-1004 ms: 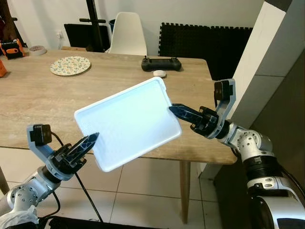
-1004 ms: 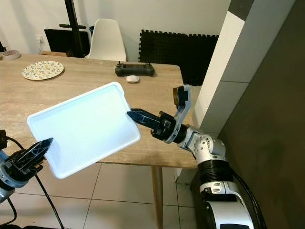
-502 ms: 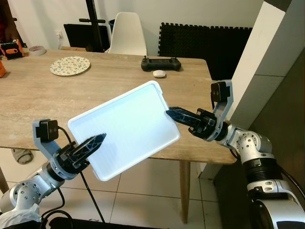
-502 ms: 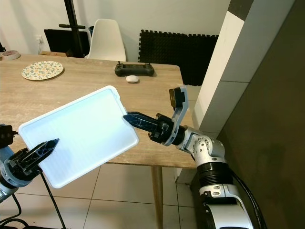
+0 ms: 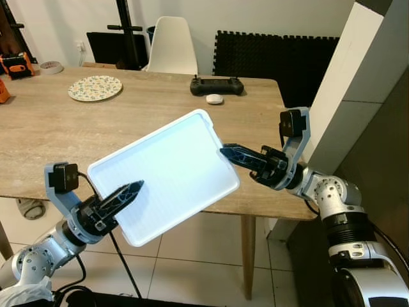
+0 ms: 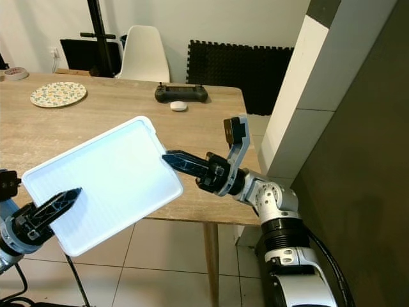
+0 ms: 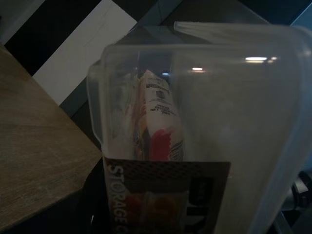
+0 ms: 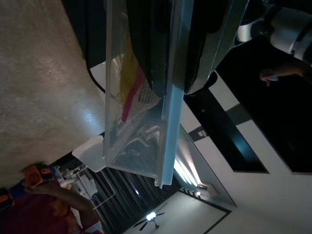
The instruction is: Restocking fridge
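A clear plastic storage box (image 5: 166,173) with a white top face hangs tilted above the near edge of the wooden table (image 5: 64,134), held between both arms. My left gripper's fingers lie over its white face. My right gripper (image 5: 229,152) is shut on its right rim. In the left wrist view the box wall (image 7: 219,97) shows a red and white packet (image 7: 158,122) inside and a label (image 7: 165,195) reading "STORAGE". In the right wrist view the black fingers (image 8: 161,44) clamp the box's rim (image 8: 170,122).
On the table lie a patterned plate (image 5: 94,87), a black controller (image 5: 216,85) and a small white object (image 5: 214,98). A white chair (image 5: 171,45) and black foam mat (image 5: 275,54) stand behind. A white and grey wall (image 5: 358,83) rises close on the right. Tiled floor (image 5: 192,262) lies below.
The box has shifted a little to the left and down, with only the right gripper shut on its rim. The table and its things have not moved.
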Motion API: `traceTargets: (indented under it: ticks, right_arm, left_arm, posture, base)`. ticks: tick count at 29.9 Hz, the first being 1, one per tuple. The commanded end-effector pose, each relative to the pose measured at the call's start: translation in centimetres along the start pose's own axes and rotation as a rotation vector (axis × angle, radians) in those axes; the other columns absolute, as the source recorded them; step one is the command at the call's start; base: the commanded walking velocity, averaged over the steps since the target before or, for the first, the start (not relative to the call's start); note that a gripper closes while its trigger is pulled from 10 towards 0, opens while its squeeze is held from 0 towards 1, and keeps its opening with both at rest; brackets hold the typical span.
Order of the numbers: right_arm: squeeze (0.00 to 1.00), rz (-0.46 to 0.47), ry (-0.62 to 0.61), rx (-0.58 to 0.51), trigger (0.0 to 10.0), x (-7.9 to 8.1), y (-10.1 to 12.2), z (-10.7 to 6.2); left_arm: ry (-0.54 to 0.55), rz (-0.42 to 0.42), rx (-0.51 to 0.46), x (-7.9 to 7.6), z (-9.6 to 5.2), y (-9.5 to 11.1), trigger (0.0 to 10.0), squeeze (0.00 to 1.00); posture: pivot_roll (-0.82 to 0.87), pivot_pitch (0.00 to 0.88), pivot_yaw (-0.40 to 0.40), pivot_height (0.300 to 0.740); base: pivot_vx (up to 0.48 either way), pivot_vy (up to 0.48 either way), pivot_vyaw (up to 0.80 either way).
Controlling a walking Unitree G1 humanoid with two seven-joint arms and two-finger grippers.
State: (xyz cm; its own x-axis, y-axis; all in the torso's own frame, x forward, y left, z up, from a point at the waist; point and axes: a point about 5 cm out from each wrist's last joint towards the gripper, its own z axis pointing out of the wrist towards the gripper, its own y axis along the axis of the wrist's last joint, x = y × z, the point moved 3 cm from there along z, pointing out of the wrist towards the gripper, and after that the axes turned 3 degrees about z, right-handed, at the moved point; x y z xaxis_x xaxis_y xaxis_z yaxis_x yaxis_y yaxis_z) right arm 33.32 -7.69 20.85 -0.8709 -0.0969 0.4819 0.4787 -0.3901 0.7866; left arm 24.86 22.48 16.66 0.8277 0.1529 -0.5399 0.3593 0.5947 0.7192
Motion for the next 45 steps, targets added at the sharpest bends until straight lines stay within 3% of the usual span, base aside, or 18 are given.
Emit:
traceTargets:
  ticks: [1,2,13,18,20,21,22,27,39,40,45]
  right_arm:
    - [0.62,-0.056,-0.038,0.022,10.0,-0.2,0.0,-1.3]
    - [1.00,-0.069,-0.019,0.052,10.0,0.1,0.0,-1.6]
    - [1.00,-0.093,0.056,0.173,10.0,1.6,0.9,-3.4]
    - [1.00,-0.041,0.087,0.340,10.0,2.0,-1.7,-3.0]
    - [1.00,-0.041,0.087,0.340,10.0,2.0,-1.7,-3.0]
    - [0.92,-0.039,0.083,0.369,10.0,1.9,-2.2,-2.9]
    - [0.00,-0.048,0.059,0.392,10.0,1.5,-2.7,-2.6]
    - [0.00,-0.051,0.039,0.394,10.0,1.1,-3.0,-1.9]
    - [0.00,-0.023,0.073,0.428,10.0,1.8,-3.4,-1.9]
    - [0.00,-0.020,0.073,0.427,0.4,1.8,-3.3,-1.8]
    - [0.00,-0.015,0.065,0.441,0.0,1.7,-3.6,-2.1]
  left_arm:
    - [-0.031,0.032,0.053,-0.8,-0.1,0.5,10.0,0.00]
    - [-0.024,0.041,0.076,-0.9,-0.2,0.8,10.0,0.00]
    - [-0.031,0.059,0.188,-1.3,-0.4,1.9,10.0,0.00]
    - [-0.087,0.035,0.267,-1.7,0.6,1.1,10.0,0.00]
    - [-0.087,0.035,0.267,-1.7,0.6,1.1,10.0,0.00]
    - [-0.097,0.032,0.279,-1.8,0.8,1.0,10.0,0.00]
    - [-0.113,0.027,0.290,-1.8,1.1,0.8,10.0,0.00]
    - [-0.161,0.004,0.330,-2.2,1.8,0.0,10.0,0.00]
    - [-0.175,-0.007,0.385,-2.3,1.9,-1.0,10.0,0.00]
    - [-0.177,-0.008,0.388,-2.3,2.0,-1.2,10.0,0.00]
    - [-0.183,-0.008,0.398,-2.3,2.1,-1.4,10.0,0.00]
  posture:
    - [-0.02,0.002,-0.045,0.740]
    - [-0.02,0.002,-0.045,0.740]
    - [-0.02,0.015,-0.051,0.740]
    - [-0.02,0.018,-0.053,0.740]
    - [-0.02,0.018,-0.053,0.740]
    - [-0.02,0.017,-0.053,0.740]
    - [-0.03,0.017,-0.052,0.740]
    - [-0.03,0.017,-0.052,0.740]
    - [-0.03,0.021,-0.052,0.740]
    - [-0.03,0.020,-0.053,0.740]
    - [-0.03,0.021,-0.054,0.740]
  base:
    - [0.000,0.000,0.00]
    - [0.000,0.000,0.00]
    - [0.000,0.000,0.00]
    - [0.000,0.000,0.00]
    - [0.000,0.000,0.00]
    - [0.000,0.000,0.00]
    - [0.000,0.000,0.00]
    - [0.000,0.000,0.00]
    - [0.000,0.000,0.00]
    - [0.000,0.000,0.00]
    - [0.000,0.000,0.00]
